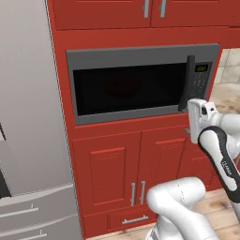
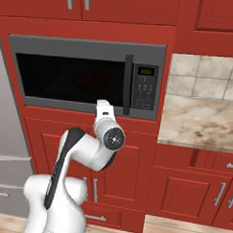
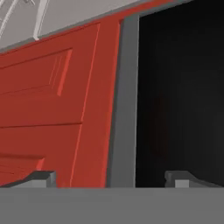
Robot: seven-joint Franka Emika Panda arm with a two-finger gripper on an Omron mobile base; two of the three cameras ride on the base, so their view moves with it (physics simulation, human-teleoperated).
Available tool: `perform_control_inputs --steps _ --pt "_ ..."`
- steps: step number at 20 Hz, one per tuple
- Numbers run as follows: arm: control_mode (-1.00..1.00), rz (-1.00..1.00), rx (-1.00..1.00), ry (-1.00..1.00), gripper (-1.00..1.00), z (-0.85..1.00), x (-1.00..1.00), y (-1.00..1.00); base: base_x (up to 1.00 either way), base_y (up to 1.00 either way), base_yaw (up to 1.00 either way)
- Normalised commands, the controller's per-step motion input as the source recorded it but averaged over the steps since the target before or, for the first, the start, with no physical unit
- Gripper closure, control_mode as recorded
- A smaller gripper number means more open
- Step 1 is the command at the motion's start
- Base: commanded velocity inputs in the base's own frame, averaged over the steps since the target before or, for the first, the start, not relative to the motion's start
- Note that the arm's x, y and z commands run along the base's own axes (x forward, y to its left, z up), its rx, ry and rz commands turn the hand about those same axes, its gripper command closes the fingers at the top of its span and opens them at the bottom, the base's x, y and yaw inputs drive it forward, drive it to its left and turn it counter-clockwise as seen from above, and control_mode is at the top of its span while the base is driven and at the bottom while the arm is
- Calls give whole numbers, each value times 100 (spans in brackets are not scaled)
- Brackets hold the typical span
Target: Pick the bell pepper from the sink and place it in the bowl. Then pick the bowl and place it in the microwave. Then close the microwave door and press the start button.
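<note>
The microwave sits built into red cabinets. Its microwave door is shut, with the dark bar handle next to the control panel. A faint red shape, perhaps the bowl, glimmers behind the black glass. The bell pepper is hidden and the sink is out of view. My white hand hovers just below the door's lower right corner. The gripper is open with nothing between its fingertips, facing the door's grey frame and black window.
A tall grey fridge stands left of the microwave. A marble counter with a tiled wall behind it lies to the right. Red cabinet doors run below, and my own arm crosses in front of them.
</note>
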Motion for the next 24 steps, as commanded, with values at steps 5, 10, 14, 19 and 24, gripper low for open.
perform_control_inputs --steps 5,10,14,19,24 --pt "-100 13 -1 -18 -100 -6 36 -100 0 0 0" --pt "-100 6 5 -7 -100 19 37 -97 0 0 0" --pt "-100 0 10 -1 -100 39 29 -73 0 0 0" --pt "-100 0 8 0 100 21 22 -24 0 0 0" --pt "-100 -8 3 0 100 0 32 0 0 0 0"
